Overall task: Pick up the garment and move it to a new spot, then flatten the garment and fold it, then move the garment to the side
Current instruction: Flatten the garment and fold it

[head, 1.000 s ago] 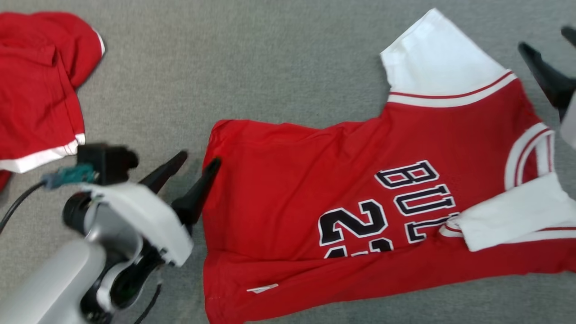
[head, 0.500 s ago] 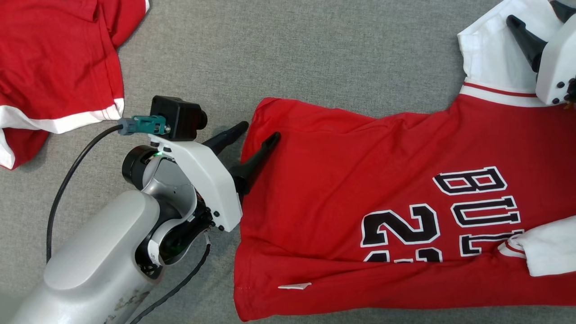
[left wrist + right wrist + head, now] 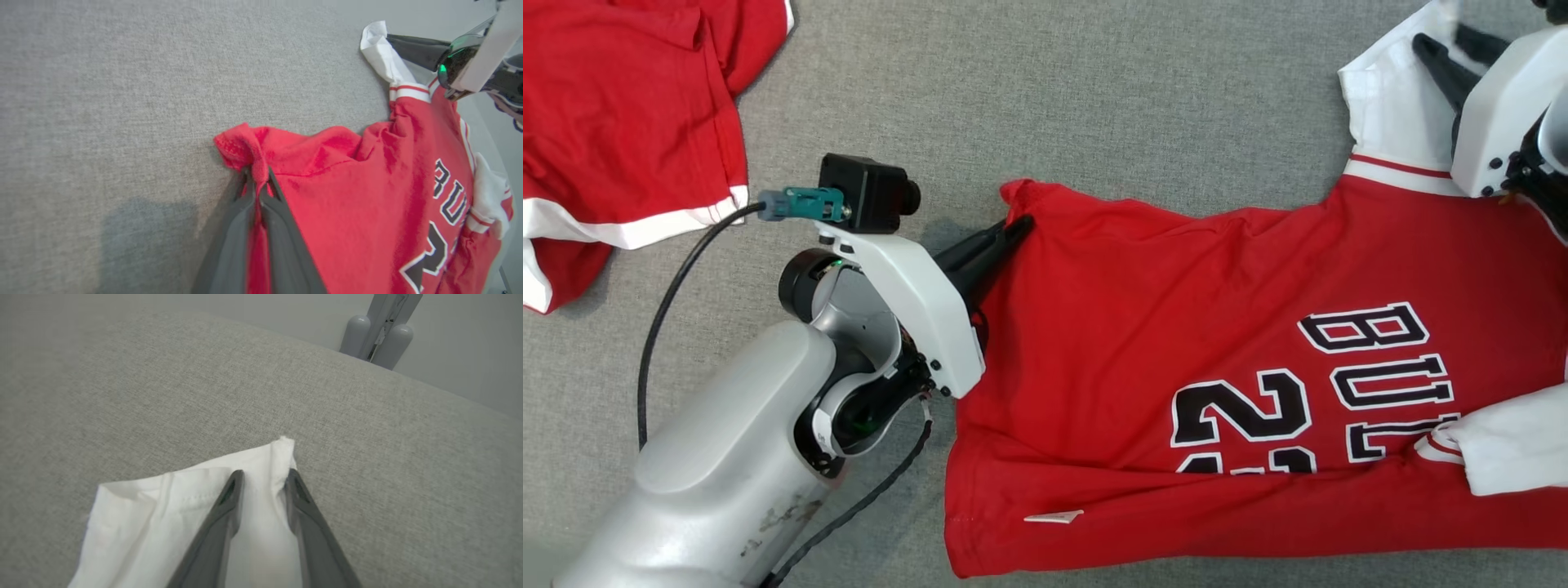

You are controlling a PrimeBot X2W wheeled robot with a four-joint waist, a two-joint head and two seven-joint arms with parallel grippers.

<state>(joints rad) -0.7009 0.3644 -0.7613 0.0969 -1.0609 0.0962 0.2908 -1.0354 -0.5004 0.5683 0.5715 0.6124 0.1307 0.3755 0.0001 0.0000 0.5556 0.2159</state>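
The garment (image 3: pixel 1176 327) is a red jersey with black lettering and white sleeves, spread on the grey cloth surface. My left gripper (image 3: pixel 1021 224) is shut on its far-left hem corner. In the left wrist view that corner (image 3: pixel 245 147) bunches up between the closed fingers of my left gripper (image 3: pixel 257 179). My right gripper (image 3: pixel 1445 45) is at the top right over the white sleeve (image 3: pixel 1388 106). In the right wrist view its fingers still stand apart, and my right gripper (image 3: pixel 263 477) straddles the puckered sleeve edge (image 3: pixel 163 522).
A second red garment with white trim (image 3: pixel 621 122) lies at the top left. A black cable (image 3: pixel 670 302) runs from my left wrist camera. Bare grey surface (image 3: pixel 1054 90) stretches between the two garments. Two grey posts (image 3: pixel 376 335) stand beyond the surface's far edge.
My left fingers have closed on the hem corner, which is now pinched and bunched. My right fingers have come closer together around the white sleeve. The head camera shifted early in this second.
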